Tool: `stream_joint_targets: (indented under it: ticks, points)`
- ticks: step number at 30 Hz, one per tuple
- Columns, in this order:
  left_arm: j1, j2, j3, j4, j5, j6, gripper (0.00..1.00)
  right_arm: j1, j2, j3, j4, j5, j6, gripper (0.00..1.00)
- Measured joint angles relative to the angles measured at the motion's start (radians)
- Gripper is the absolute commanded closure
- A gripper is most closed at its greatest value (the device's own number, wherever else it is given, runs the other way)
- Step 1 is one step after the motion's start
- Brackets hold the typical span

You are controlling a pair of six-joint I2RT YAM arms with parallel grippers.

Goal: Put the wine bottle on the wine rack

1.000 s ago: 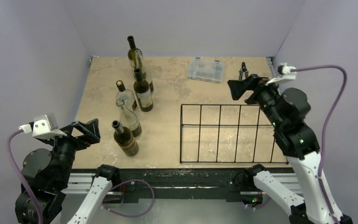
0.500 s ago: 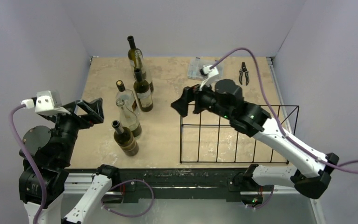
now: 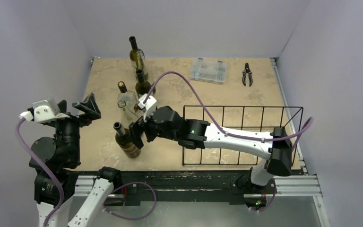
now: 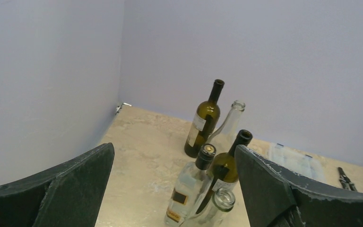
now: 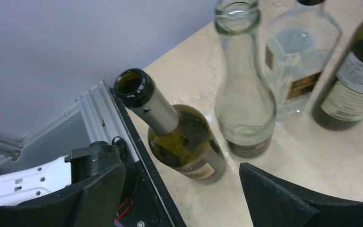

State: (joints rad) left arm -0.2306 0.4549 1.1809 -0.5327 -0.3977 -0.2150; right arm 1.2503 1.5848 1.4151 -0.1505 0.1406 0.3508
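While the beige stone-patterned tabletop carries everything, the largest thing on it is the long low black thin-wire wine rack. It stands behind the right gripper, back along the white arm that stretches over the rack's left end. That gripper's black fingers stand wide apart with nothing clamped between them. Just ahead of them the olive-green glass wine bottle stands upright on the table, outside the rack. Its mouth is uncorked, a dull grey sleeve wraps its neck, and a tan label near its foot shows no legible writing; whether a finger touches it cannot be told. Past it from the same gripper stand a slender clear glass bottle, a squarish clear glass flask with a brown and gold label, and a dark bottle with a pale label. The print on both labels is too blurred to read. The left gripper hangs raised, its fingers spread wide and holding nothing, with the bottle cluster ahead of and below it. Far beyond the right gripper lie a clear plastic compartment box and small black-handled pliers.
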Motion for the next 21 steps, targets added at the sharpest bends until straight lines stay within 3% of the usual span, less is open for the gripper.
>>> stream_joint_targets:
  ticks: [4,7,14,21]
  points:
    - [0.0,-0.048,-0.091,0.065,-0.053,0.035,0.0,0.031,0.077,0.039,0.07,0.0,-0.006,0.09]
    - [0.0,-0.077,-0.137,0.105,-0.083,0.051,0.0,0.041,0.105,0.051,0.122,0.0,-0.011,0.19]
    - [0.0,-0.162,-0.235,0.183,-0.165,0.054,0.0,0.052,0.159,0.098,0.206,0.018,-0.025,0.3]
    - [0.0,-0.179,-0.272,0.204,-0.216,0.05,0.0,0.06,0.227,0.167,0.225,0.07,-0.047,0.33]
